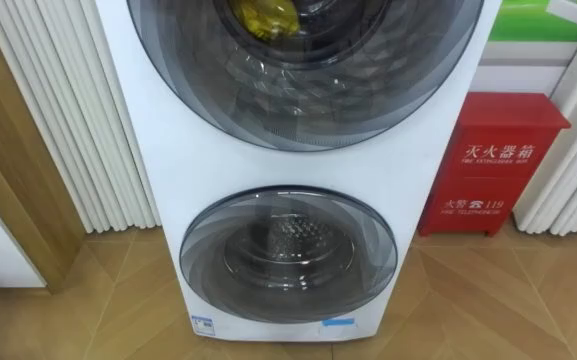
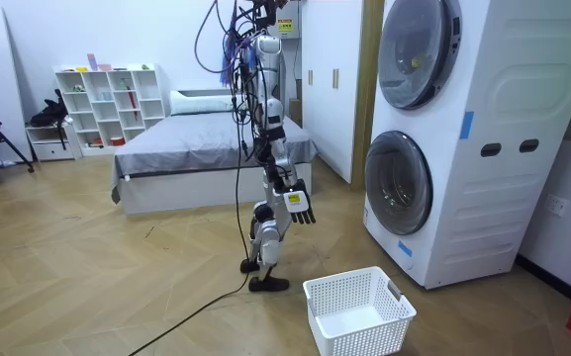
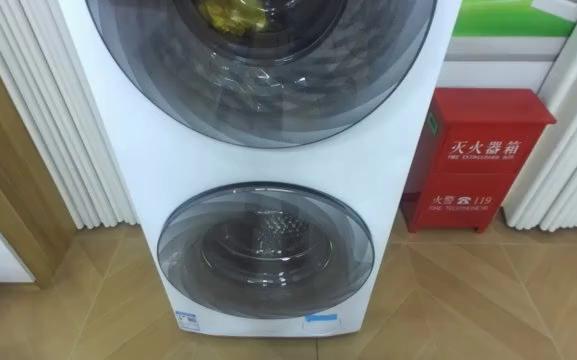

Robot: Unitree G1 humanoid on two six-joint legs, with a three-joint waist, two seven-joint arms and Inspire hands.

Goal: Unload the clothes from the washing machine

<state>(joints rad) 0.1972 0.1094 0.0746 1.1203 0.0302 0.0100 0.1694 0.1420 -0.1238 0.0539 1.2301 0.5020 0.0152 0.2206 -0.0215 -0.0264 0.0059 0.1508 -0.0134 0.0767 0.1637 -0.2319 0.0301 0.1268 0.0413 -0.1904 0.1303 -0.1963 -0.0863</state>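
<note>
Two round doors on the washing machine [image 1: 158,150], stacked, both shut. A yellow cloth [image 1: 265,15] sits behind the glass of the upper door [image 1: 308,90], at the top edge of the eye views. The lower door [image 1: 288,258] has no clothes behind it that I can make out, so the target is up top.

Rm view: robot stands on the floor [image 2: 117,287] well apart from the machine, facing it, w/ an empty white basket [image 2: 359,334] near the machine's foot, roughly between them. Right hand [image 2: 300,206] hangs low by the hip, fingers straight & loose, nothing in it.

Step in hand, as I judge it: close in & get the upper door open. Tips:
- Walk up beside the basket, not through it.
- Stop near enough that the arm reaches the upper door w/o leaning.
- Can't tell which side the door's catch is on, so find it before pulling.
- Swing the door fully clear, then go in w/ fingers wide & curl round a bunch of cloth, not a corner.
- Mind the red box [image 1: 493,165] just beside the machine on the robot's right.
</note>
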